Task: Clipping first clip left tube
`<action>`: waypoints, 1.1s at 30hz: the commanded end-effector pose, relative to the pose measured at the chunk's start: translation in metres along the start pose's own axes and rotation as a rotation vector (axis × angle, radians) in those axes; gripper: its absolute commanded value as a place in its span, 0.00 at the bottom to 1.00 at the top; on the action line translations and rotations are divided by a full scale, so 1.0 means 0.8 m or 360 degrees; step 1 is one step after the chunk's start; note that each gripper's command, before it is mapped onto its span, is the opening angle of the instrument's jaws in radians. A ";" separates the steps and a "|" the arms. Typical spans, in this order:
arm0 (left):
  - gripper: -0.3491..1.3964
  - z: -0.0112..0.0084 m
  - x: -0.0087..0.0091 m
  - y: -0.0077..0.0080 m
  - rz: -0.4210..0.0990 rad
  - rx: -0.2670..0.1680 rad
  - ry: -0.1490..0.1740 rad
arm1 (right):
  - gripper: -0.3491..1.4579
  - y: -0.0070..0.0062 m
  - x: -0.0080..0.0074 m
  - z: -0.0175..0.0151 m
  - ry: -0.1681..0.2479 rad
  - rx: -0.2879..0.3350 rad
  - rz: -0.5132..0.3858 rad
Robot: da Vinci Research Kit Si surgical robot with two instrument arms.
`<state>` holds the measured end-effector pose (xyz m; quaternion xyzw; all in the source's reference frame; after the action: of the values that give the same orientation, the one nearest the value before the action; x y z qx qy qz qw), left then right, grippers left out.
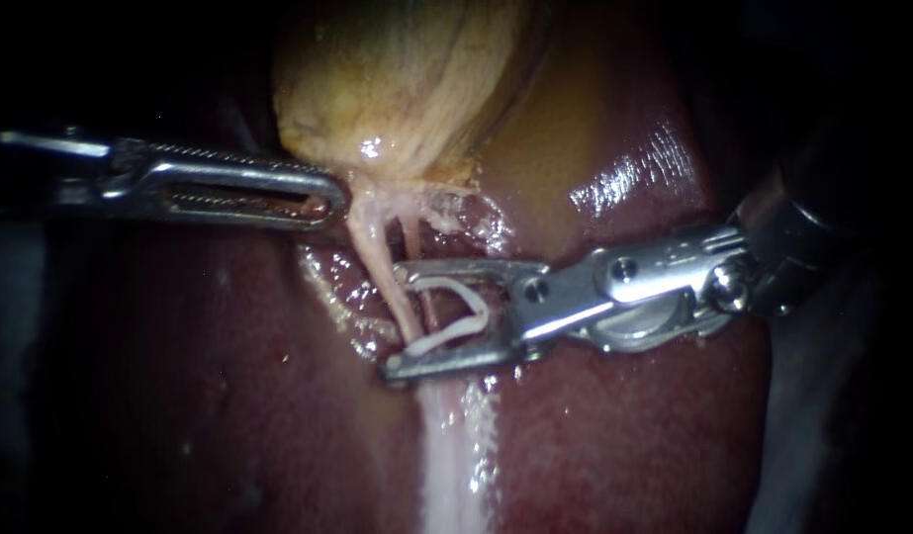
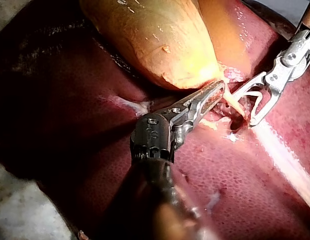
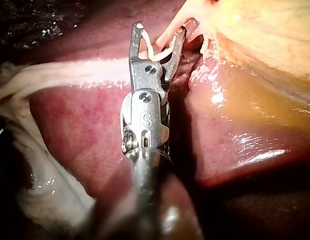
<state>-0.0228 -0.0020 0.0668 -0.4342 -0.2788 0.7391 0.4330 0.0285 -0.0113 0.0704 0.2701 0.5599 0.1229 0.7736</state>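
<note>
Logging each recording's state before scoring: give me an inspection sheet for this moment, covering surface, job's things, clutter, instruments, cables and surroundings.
Surface: liver, wet and glossy, with the gallbladder lying on it.
Job's things: left tube runs from the gallbladder down between the legs of a white clip, which is not yet closed.
Clutter: nothing seen.
Instruments: right instrument holds the clip in its parted jaws, astride the tube; left instrument has its tip at the gallbladder's neck.
Cables: nothing seen.
Surroundings: dark beyond the liver.

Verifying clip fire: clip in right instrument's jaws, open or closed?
Open: the clip has its legs spread in the right instrument, the left tube passing between them.
</note>
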 end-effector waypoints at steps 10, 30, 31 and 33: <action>0.00 0.0001 0.0001 0.0002 0.0000 0.0006 0.0002 | 0.47 -0.0011 -0.0031 0.0033 -0.0035 0.0084 0.0068; 0.00 0.0003 0.0001 0.0003 -0.0001 0.0008 0.0004 | 0.37 -0.0010 -0.0049 0.0038 -0.0045 0.0152 0.0163; 0.00 0.0004 0.0001 0.0003 -0.0001 0.0008 0.0004 | 0.34 -0.0010 -0.0050 0.0037 -0.0046 0.0164 0.0176; 0.00 0.0004 0.0001 0.0003 -0.0001 0.0008 0.0004 | 0.25 -0.0012 -0.0052 0.0036 -0.0057 0.0201 0.0223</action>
<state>-0.0231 -0.0020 0.0667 -0.4339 -0.2765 0.7393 0.4345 0.0295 -0.0150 0.0740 0.3674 0.5284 0.1392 0.7526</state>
